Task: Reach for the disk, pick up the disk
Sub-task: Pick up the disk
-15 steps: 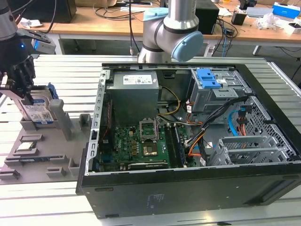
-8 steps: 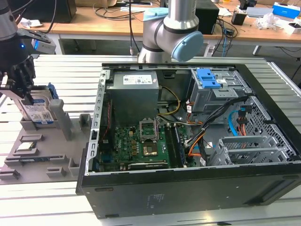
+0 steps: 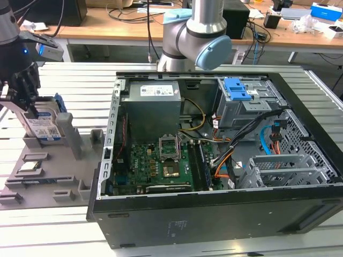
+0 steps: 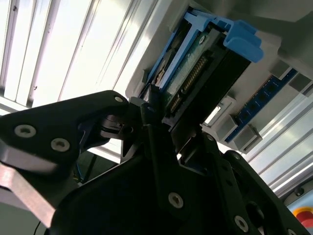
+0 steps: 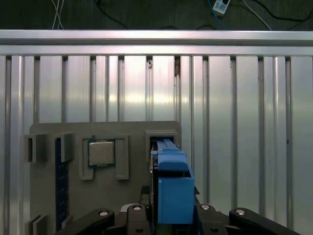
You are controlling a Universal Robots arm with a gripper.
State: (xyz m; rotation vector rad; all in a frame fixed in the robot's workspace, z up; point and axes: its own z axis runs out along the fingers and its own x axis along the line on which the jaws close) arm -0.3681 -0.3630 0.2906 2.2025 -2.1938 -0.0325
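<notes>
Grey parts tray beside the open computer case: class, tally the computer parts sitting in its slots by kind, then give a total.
disk: 1
processor chip: 1
blue memory strip: 1
Total: 3

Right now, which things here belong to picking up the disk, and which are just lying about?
Part of the job:
the disk, standing on edge in the grey holder
the gripper, at the disk's upper edge

Just lying about:
the processor chip in the holder
the open computer case
its drive cage with the blue latch
</notes>
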